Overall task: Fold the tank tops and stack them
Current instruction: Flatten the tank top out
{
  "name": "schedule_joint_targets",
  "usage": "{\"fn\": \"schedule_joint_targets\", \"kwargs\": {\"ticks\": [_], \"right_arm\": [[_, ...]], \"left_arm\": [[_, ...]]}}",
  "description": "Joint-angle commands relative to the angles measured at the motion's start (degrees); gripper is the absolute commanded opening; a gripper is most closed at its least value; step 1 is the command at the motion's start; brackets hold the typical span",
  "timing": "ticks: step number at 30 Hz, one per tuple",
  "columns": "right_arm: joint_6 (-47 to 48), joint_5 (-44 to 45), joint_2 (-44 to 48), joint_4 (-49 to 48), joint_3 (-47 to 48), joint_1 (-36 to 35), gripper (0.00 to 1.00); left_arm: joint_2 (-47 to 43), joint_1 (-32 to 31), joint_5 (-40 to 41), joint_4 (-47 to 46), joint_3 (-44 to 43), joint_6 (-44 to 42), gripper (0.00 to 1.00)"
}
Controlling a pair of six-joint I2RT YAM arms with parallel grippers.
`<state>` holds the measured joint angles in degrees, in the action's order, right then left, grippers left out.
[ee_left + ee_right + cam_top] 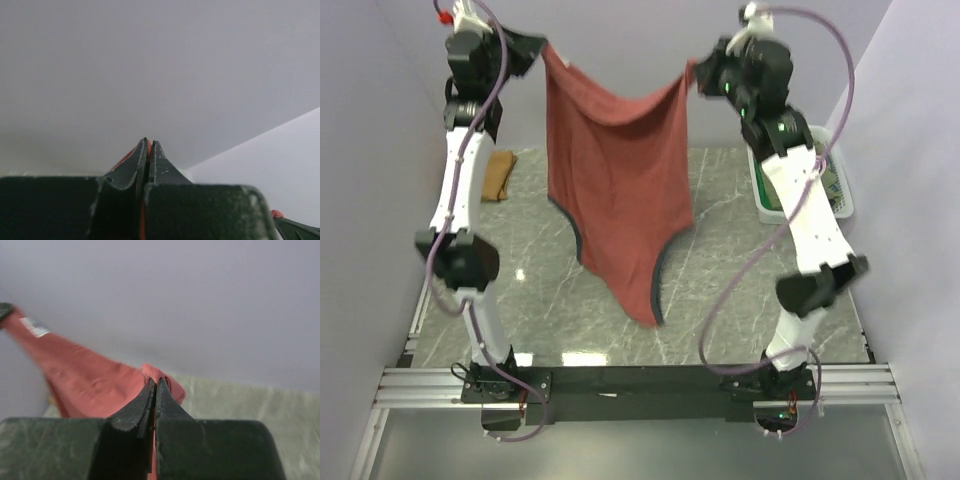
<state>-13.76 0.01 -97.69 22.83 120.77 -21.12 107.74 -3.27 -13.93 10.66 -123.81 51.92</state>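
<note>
Top external view: both arms hoist the rust-red tank top by two corners, high above the table.

Left gripper and right gripper are each clenched on a pinch of red cloth, as both wrist views confirm. The garment hangs between them upside down, its dark-trimmed edges lowest; whether the tip touches the surface cannot be told. To lay it well, the arms would likely need to lower together, keeping the upper edge taut so the cloth spreads flat rather than bunching. The tan-brown tank top lies in a small bundle at the table's far left, just behind the left arm. A white mesh basket sits at far right, partly hidden by the right arm, and should be kept clear of any swing.
</note>
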Motion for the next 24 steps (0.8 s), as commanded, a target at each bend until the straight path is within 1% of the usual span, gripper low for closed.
{"fn": "schedule_joint_targets", "kwargs": {"ticks": [1,2,3,4,5,6,7,9,10,12,13,14,15,16,17,18,19,20,21,22,23,24], "right_arm": [[-0.7,-7.5,-4.5,-0.9,27.8,1.2,0.0],[-0.3,-7.2,-5.0,-1.4,30.2,1.3,0.0],[0.7,-6.3,-4.4,-4.6,30.3,1.4,0.0],[1.0,-6.1,-0.9,-7.3,25.4,1.9,0.0],[0.3,-6.4,1.2,-12.8,21.7,2.7,0.0],[-0.4,-6.4,3.3,-14.6,17.7,3.3,0.0],[-0.7,-7.6,6.2,-15.3,12.0,4.5,0.0],[-0.3,-7.8,7.9,-14.7,7.6,4.8,0.0],[0.0,-7.9,9.9,-14.7,1.7,4.8,0.0],[-0.4,-7.7,13.0,-15.8,-6.6,4.8,0.0],[-0.7,-7.5,17.1,-16.9,-16.7,4.8,0.0],[-1.1,-7.2,19.4,-18.5,-22.3,4.8,0.0],[-2.2,-6.7,21.5,-20.6,-27.6,4.8,0.0],[-2.8,-6.6,25.0,-21.0,-36.8,4.8,0.0],[-3.6,-5.8,26.7,-21.3,-41.4,4.9,0.0],[-5.8,-5.7,28.5,-21.9,-45.8,4.8,0.0],[-6.7,-6.2,31.5,-21.9,-54.4,4.8,0.0],[-7.2,-6.3,33.0,-21.9,-58.6,4.8,0.0],[-9.8,-6.2,34.5,-21.8,-62.8,4.7,0.0],[-11.3,-7.0,37.5,-21.9,-70.8,4.7,0.0],[-13.2,-8.3,39.1,-22.2,-74.8,4.7,0.0],[-14.3,-9.5,40.6,-21.7,-78.5,4.4,0.0]], "left_arm": [[7.6,3.2,-9.1,-9.4,-26.5,6.3,0.01],[7.7,3.9,-9.2,-10.6,-27.6,7.2,0.01],[4.4,5.2,-8.9,-13.7,-26.4,7.9,0.0],[1.5,6.9,-8.7,-20.2,-18.7,9.2,0.01],[-3.8,7.5,-8.3,-22.2,-14.3,8.5,0.0],[-5.6,8.0,-7.8,-23.0,-10.9,7.4,0.01],[-7.2,8.4,-7.8,-22.9,-5.5,6.5,0.01],[-9.6,8.7,-9.4,-23.5,0.0,5.7,0.01],[-11.7,8.7,-9.6,-23.7,6.6,5.8,0.01],[-14.5,8.8,-10.9,-26.2,14.7,6.6,0.01],[-17.6,8.7,-11.4,-27.8,23.7,8.0,0.01],[-19.4,8.7,-11.8,-29.2,28.2,8.5,0.01],[-23.1,8.6,-11.0,-29.5,32.6,9.1,0.01],[-25.2,8.5,-10.7,-30.0,41.9,9.4,0.01],[-27.1,8.5,-10.7,-31.5,46.8,9.7,0.01],[-31.0,8.4,-10.5,-31.2,51.2,10.0,0.01],[-32.8,8.3,-9.1,-30.4,59.4,10.3,0.01],[-34.9,8.4,-8.9,-30.1,63.8,10.7,0.01],[-39.0,8.3,-8.8,-28.4,68.0,10.7,0.0],[-41.3,8.3,-6.6,-26.1,75.0,10.3,0.0],[-43.6,8.3,-5.2,-23.9,78.5,10.2,0.01],[-48.4,8.2,-4.5,-22.6,82.1,9.9,0.01]]}}
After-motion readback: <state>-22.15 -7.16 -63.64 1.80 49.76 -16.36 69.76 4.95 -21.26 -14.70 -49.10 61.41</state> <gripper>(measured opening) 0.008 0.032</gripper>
